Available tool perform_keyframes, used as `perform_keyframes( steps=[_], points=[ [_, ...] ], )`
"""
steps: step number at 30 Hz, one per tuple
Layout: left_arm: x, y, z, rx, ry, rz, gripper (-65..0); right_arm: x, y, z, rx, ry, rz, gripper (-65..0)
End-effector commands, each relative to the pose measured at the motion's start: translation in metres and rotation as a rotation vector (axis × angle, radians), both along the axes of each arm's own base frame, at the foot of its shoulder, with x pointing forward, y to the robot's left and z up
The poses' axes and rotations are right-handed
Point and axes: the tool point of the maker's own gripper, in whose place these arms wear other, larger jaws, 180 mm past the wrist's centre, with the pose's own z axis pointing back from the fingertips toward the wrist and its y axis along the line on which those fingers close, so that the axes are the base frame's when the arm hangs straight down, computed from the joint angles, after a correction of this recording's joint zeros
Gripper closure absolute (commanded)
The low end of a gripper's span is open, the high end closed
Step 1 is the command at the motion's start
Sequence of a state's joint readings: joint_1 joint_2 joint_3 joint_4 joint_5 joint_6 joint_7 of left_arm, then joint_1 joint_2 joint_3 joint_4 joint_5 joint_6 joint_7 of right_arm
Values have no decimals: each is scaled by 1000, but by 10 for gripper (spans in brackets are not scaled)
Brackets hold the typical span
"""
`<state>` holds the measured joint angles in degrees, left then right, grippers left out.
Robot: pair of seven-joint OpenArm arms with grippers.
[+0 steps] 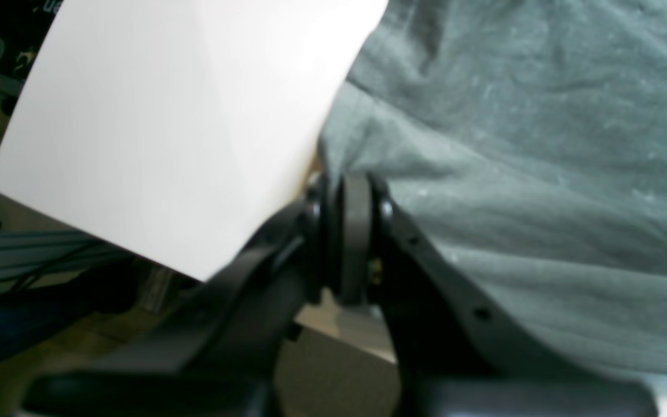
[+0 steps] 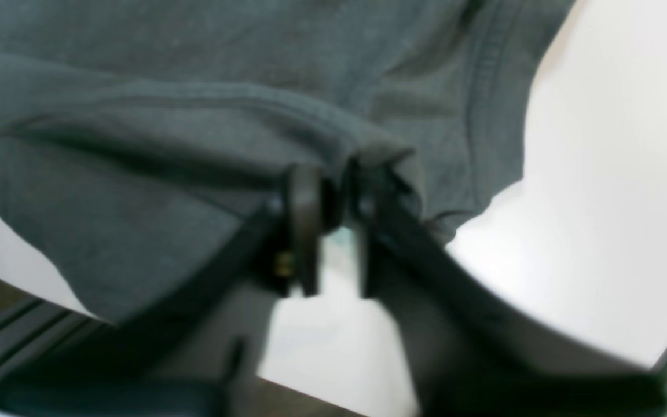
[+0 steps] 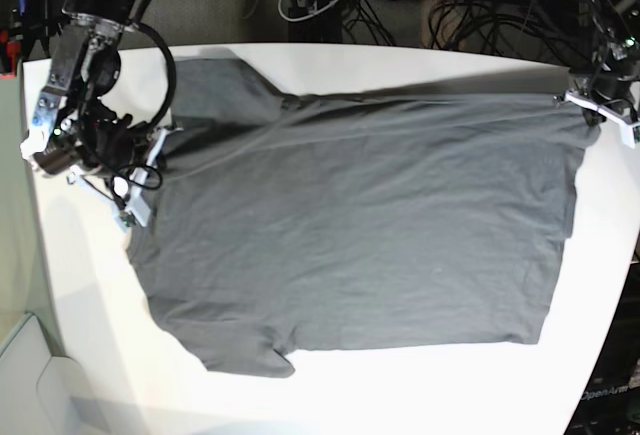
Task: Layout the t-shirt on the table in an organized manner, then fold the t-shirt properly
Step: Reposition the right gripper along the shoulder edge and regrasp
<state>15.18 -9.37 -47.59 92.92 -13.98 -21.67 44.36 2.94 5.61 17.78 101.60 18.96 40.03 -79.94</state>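
The table (image 3: 90,355) is the biggest thing before me: a smooth white top with square corners, showing bare along the near edge and at both ends. Nearly all of its middle is covered by the t-shirt (image 3: 360,225), dark grey and spread wide, but with its far side lifted and folded over between my grippers. In the base view its hem runs down that view's right side, and its shoulders and sleeves lie toward that view's left. One sleeve points to the far edge of the table and the other sticks out at the near edge.

My right gripper (image 2: 333,185) is at the sleeve end of the shirt, on the base view's left. From my right wrist camera I see the two dark jaws standing a little apart, with white table showing through the gap lower down. A folded, stitched edge of the cloth lies bunched across the tips and drapes over one of them. The cloth is pinched there.

My left gripper (image 1: 348,243) is at the hem corner on the far side, on the base view's right. Its jaws are pressed together with no gap between them, right at the shirt's edge where cloth meets bare table. A bit of fabric is caught between the tips.
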Motion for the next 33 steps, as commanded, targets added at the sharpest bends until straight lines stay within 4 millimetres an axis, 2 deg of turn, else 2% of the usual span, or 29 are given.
perform_keyframes(
  steps=[1,5,8,12,20,28,33],
  points=[
    [7,7,13,32,-40,0,-36,7,-2,9,-3,-35,2,-175],
    [7,7,13,31,-39,-3,-36,-4,-6,6,-16,-18,3,-352],
    [7,7,12,30,-38,-2,-36,-19,-8,4,-32,-5,2,-422],
    [7,6,12,30,-38,-4,-36,-44,-3,-1,-43,19,11,-430],
    [7,7,14,33,-42,-6,-36,-86,26,-26,36,110,5,-430],
    [5,6,14,37,-37,-9,-36,-92,31,-39,90,110,-12,-432],
    [4,7,13,37,-36,-9,-36,-92,30,-41,93,106,-16,-432]
  ],
)
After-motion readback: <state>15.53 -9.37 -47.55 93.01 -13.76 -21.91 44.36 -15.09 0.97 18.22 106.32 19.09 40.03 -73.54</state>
